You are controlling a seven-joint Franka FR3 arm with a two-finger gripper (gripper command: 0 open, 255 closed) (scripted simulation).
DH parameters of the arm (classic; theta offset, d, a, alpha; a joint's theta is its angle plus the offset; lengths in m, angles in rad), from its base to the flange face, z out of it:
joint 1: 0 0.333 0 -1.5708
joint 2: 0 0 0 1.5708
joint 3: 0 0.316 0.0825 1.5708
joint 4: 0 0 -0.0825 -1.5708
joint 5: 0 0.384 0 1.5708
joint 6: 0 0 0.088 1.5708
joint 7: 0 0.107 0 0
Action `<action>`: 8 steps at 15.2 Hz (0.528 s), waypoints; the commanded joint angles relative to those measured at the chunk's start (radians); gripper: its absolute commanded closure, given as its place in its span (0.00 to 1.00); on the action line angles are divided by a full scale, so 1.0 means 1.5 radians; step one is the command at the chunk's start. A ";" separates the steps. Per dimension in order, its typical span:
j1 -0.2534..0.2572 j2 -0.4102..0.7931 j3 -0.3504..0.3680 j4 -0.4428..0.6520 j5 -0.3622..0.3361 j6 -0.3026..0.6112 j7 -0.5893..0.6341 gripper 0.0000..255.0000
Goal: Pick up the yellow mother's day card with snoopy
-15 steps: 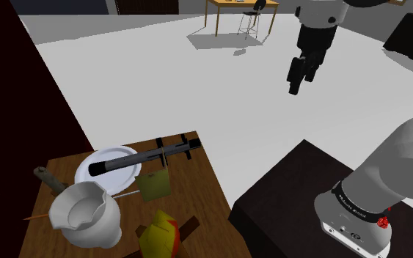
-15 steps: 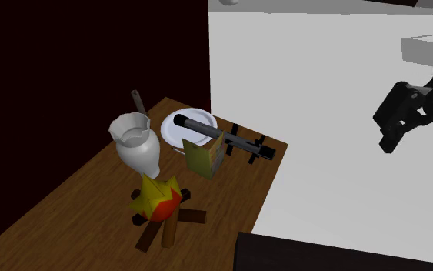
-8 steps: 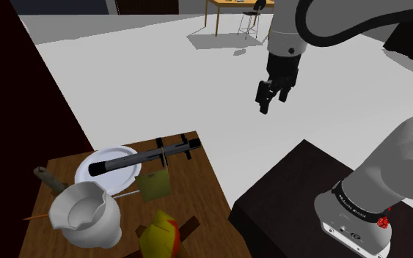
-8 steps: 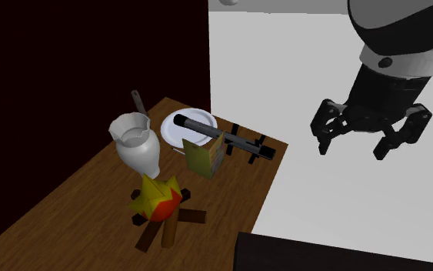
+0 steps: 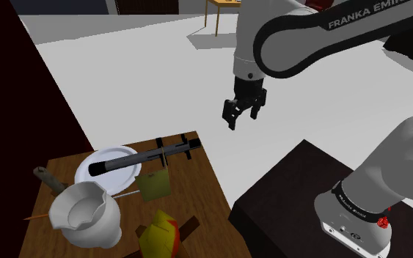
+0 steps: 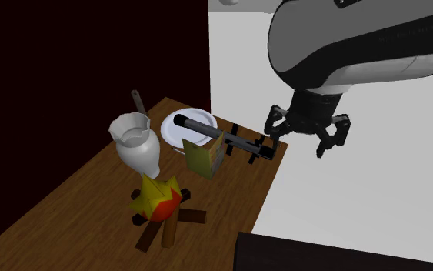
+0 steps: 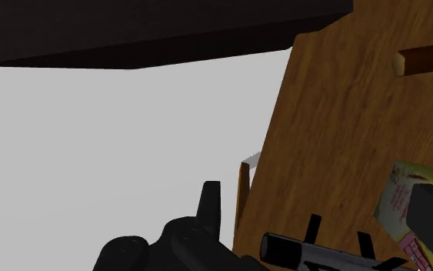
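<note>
Shoulder view: my gripper (image 5: 242, 117) hangs with jaws spread and empty, yellow card (image 5: 155, 185) stands upright on the table (image 5: 197, 182) down-left of me, well apart, past the black telescope (image 5: 142, 158).

The card (image 7: 392, 197) is olive-yellow with pink print, the table (image 5: 201, 192) brown wood-grain, the plate (image 5: 114, 176) white.

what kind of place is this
Probably a room in a house, simulated: a wooden table holding a plate and a white jug, with a desk far off across the pale floor.
</note>
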 commanded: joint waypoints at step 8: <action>0.006 0.234 0.068 0.089 -0.041 0.162 0.167 0.00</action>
